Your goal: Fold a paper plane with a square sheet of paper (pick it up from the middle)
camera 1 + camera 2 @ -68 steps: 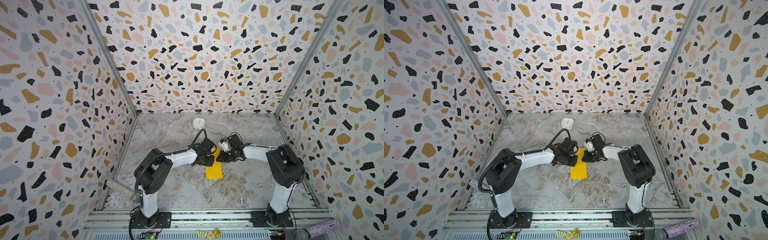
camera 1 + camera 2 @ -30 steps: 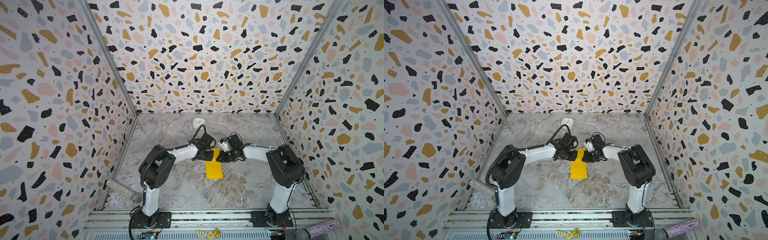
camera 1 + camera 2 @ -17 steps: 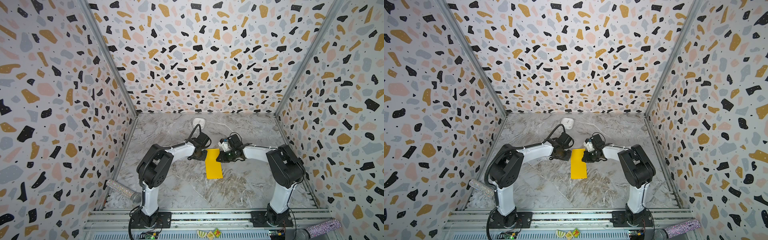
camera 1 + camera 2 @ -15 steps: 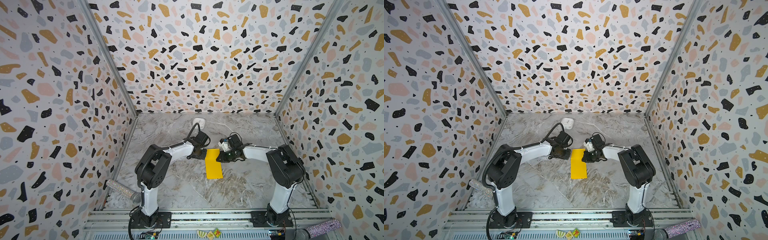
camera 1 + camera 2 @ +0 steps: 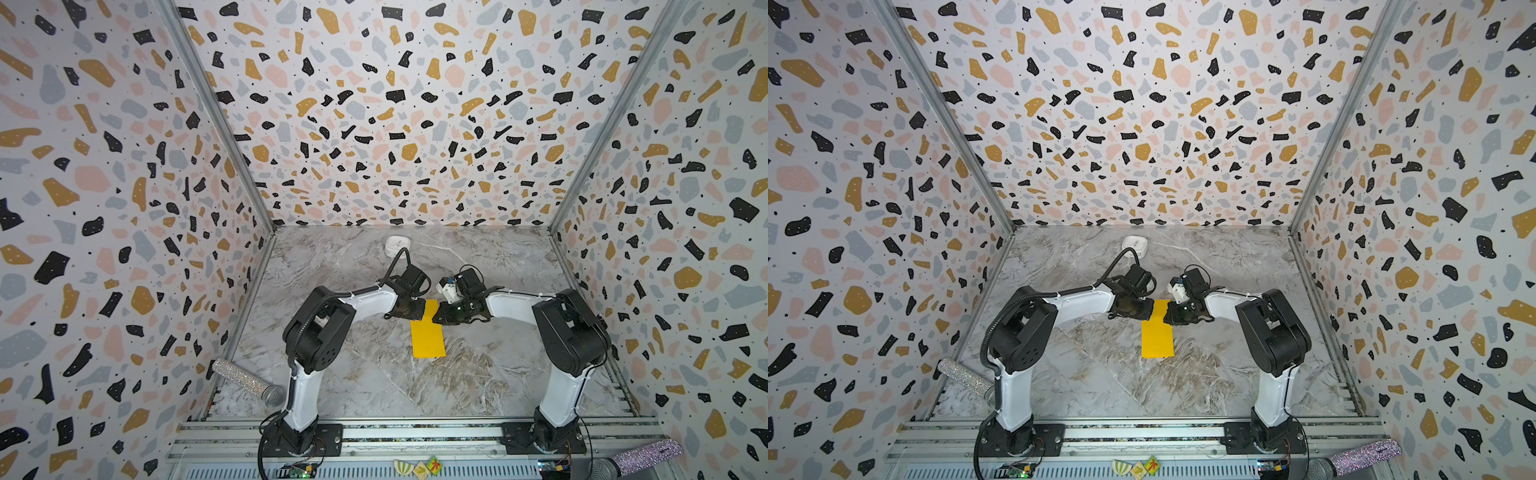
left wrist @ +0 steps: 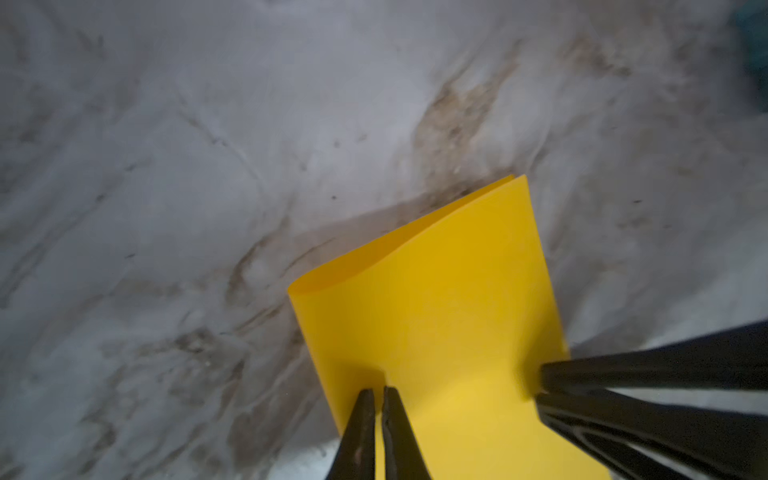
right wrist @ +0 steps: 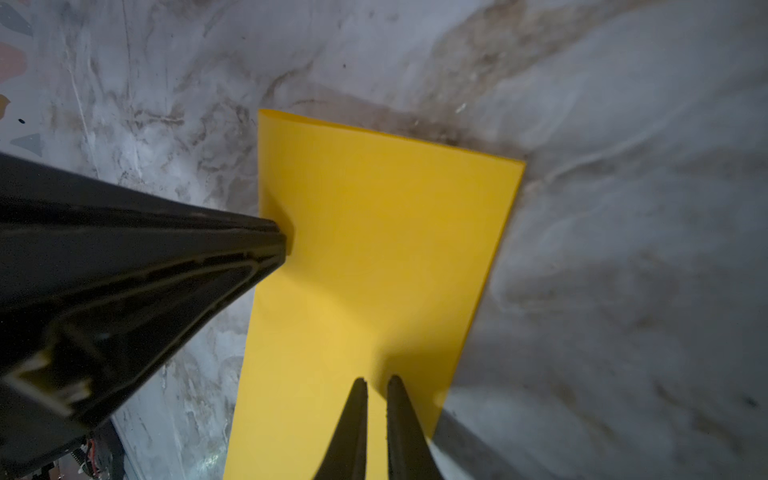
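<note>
The square sheet of paper (image 5: 428,332) (image 5: 1157,332) lies on the marble table as a bright yellow rectangle, folded in half. No paper plane shape shows. In the left wrist view its upper layer (image 6: 436,311) bows up a little at the far open edge. My left gripper (image 5: 419,309) (image 6: 376,390) is shut, its tips down on the paper's left edge near the far end. My right gripper (image 5: 436,316) (image 7: 376,380) is slightly open, tips on the right edge opposite. Each wrist view shows the other arm's fingers (image 6: 623,374) (image 7: 208,249) touching the paper (image 7: 374,249).
A white rounded box (image 5: 397,245) (image 5: 1134,244) sits at the back of the table behind the left wrist. A glittery microphone (image 5: 249,382) lies by the left wall and another (image 5: 640,455) at the front right rail. Patterned walls close three sides.
The left gripper had drawn back off the paper toward the back left and has now returned to its left edge. The right gripper and the paper have stayed put.
</note>
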Tool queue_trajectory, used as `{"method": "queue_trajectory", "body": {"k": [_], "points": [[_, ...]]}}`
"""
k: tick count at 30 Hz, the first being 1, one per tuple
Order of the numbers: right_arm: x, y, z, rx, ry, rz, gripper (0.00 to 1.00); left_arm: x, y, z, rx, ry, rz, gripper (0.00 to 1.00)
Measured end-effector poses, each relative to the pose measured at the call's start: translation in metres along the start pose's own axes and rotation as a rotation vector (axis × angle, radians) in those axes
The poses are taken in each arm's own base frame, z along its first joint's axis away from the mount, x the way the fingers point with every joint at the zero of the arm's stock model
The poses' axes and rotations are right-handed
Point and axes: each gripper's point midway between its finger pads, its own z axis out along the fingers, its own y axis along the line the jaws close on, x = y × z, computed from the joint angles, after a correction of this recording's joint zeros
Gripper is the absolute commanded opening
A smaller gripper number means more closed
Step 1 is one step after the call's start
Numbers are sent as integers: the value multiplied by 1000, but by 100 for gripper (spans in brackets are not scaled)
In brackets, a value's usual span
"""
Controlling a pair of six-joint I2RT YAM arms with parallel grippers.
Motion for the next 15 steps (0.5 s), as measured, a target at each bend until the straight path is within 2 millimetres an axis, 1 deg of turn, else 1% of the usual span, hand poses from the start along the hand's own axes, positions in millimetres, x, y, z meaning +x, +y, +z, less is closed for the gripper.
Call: {"method": "queue_trajectory", "body": {"k": [5, 8, 12, 15], "points": [[0, 0, 0, 1, -3, -1, 14, -2, 19, -4, -104, -18, 8, 10], [0, 0, 0, 1, -4, -2, 14, -4, 26, -8, -118, -24, 4, 10], [0, 0, 0, 1, -6, -3, 14, -14, 16, -16, -46, -52, -7, 11], [0, 0, 0, 1, -6, -3, 14, -22, 3, -20, 27, -76, -6, 11]]}}
